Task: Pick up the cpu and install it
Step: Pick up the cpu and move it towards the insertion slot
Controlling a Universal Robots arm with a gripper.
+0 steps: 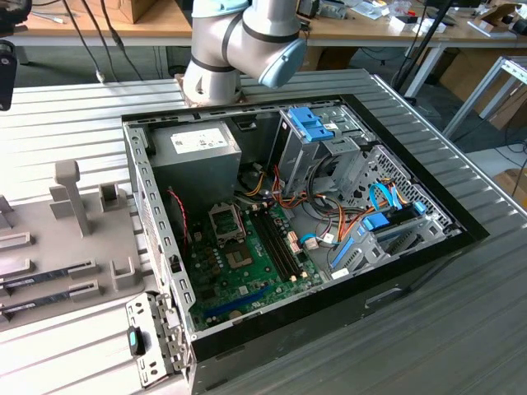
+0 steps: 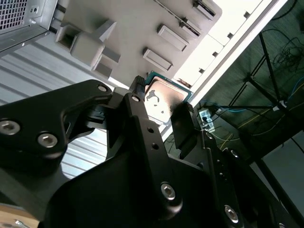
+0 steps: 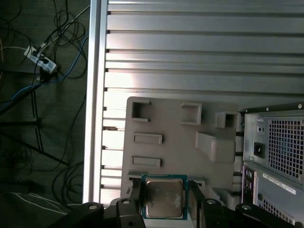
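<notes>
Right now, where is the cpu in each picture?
First wrist view: the cpu held in the pincer, grey tray beyond.
Second wrist view: the cpu in the pincer, grey tray beyond.
Exterior view: that shared grey tray lies at the exterior view's left.

One cpu (image 3: 164, 198), one open computer case (image 1: 156, 216), one grey fixture tray (image 3: 175, 142), and seemingly two memory sticks (image 1: 51, 273).

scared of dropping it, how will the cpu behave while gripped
The cpu looks thin, flat and rigid, so it probably won't flex in the end effector. Its shiny metal top hints it could slip. Small, so likely light.
</notes>
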